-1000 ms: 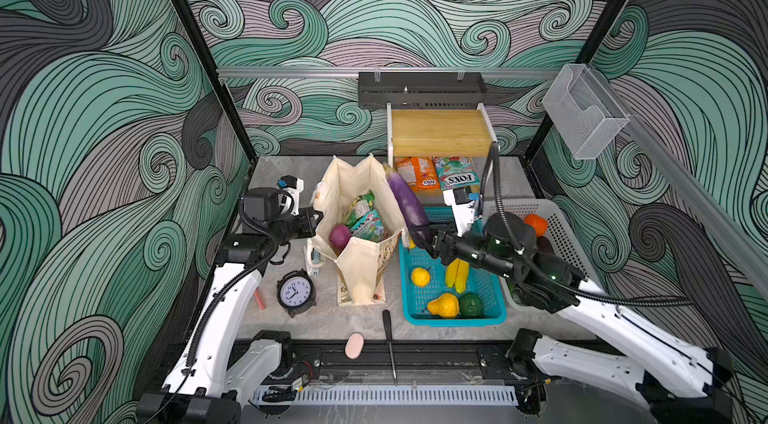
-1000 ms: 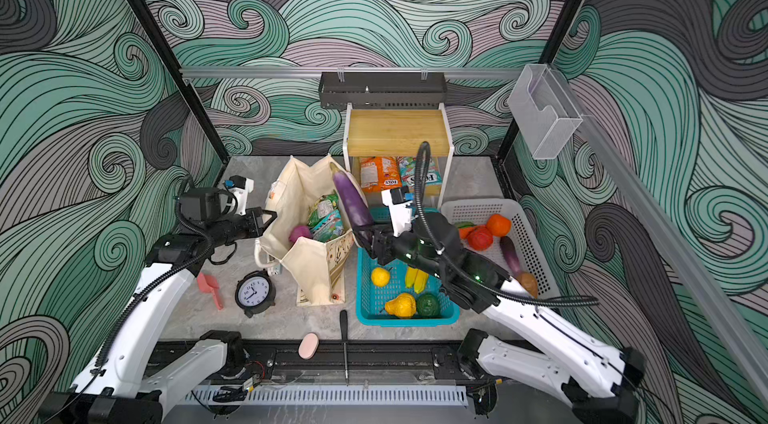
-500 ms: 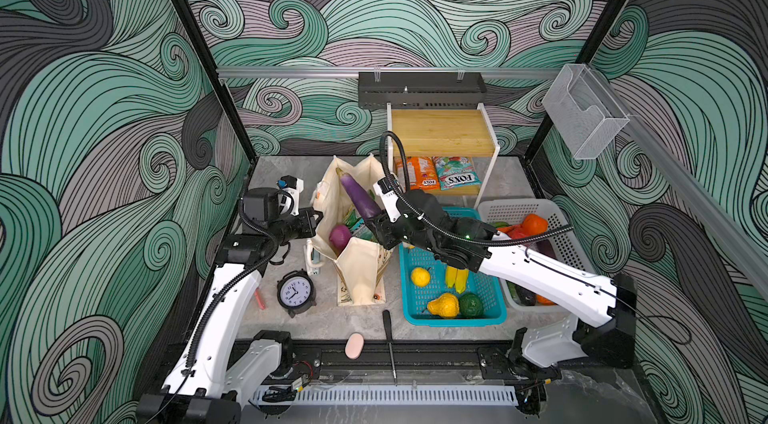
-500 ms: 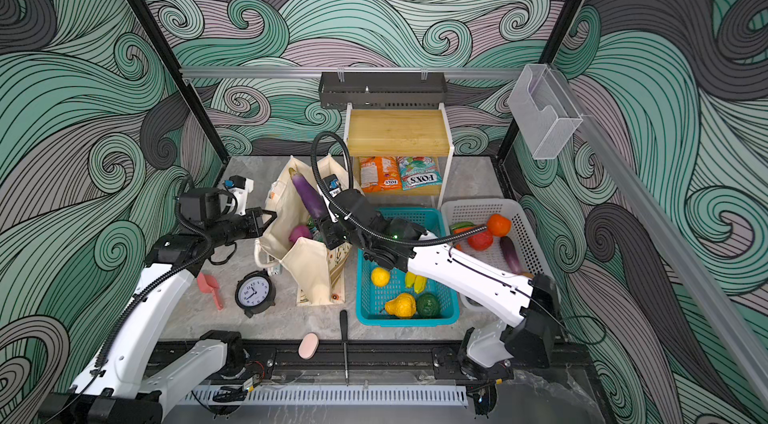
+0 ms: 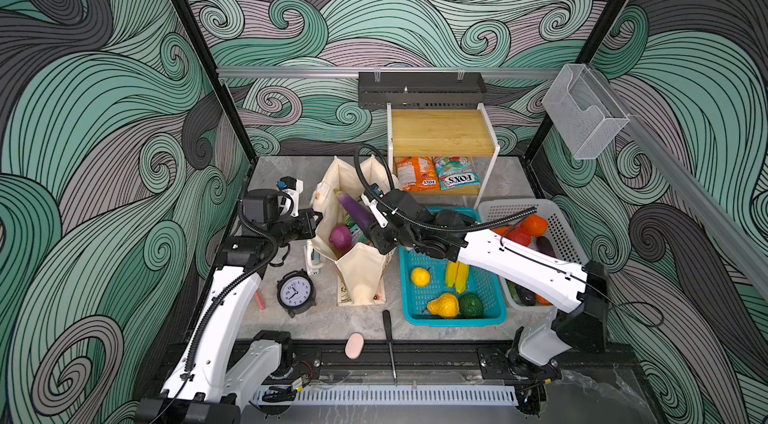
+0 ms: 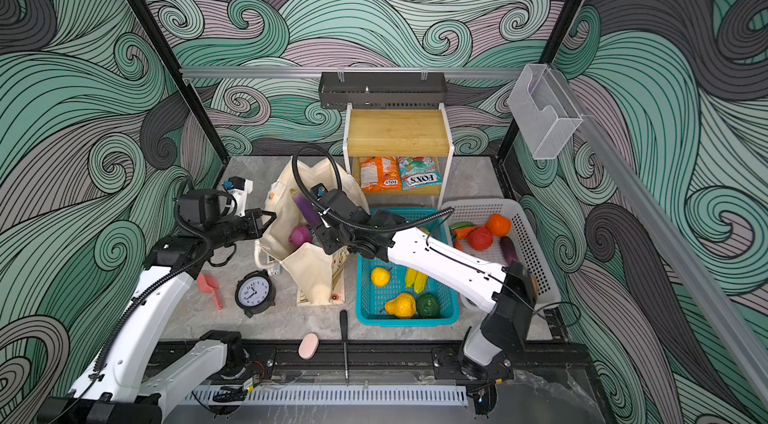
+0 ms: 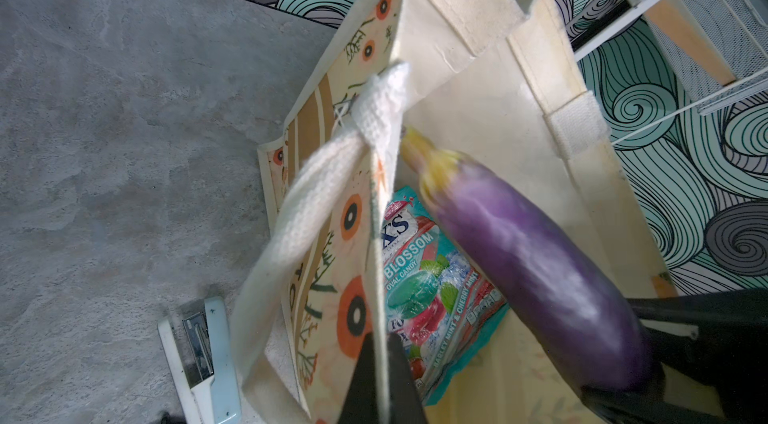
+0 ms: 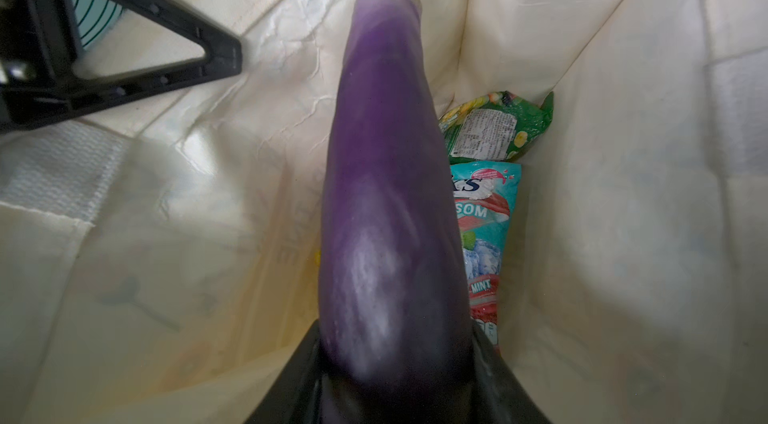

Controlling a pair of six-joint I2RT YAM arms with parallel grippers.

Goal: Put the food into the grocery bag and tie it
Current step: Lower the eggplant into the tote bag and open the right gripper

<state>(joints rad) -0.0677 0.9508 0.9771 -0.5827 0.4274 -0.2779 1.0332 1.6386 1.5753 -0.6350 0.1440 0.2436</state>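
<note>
The cream canvas grocery bag (image 5: 361,272) stands upright on the worktop (image 5: 291,176), mouth open, with a flower print on its side. A long purple eggplant (image 5: 356,212) slants across the mouth, stem end leading, its fat end gripped in the right hand (image 8: 395,355). Inside lie a purple onion (image 5: 340,237), a teal snack packet (image 8: 484,226) and a green-yellow packet (image 8: 496,126) that looks crumpled.

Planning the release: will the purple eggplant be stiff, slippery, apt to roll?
Probably stiff: the eggplant juts straight from the right claw without sagging. Its glossy skin looks slippery. Rounded and tapered, it may roll inside the grocery bag.
</note>
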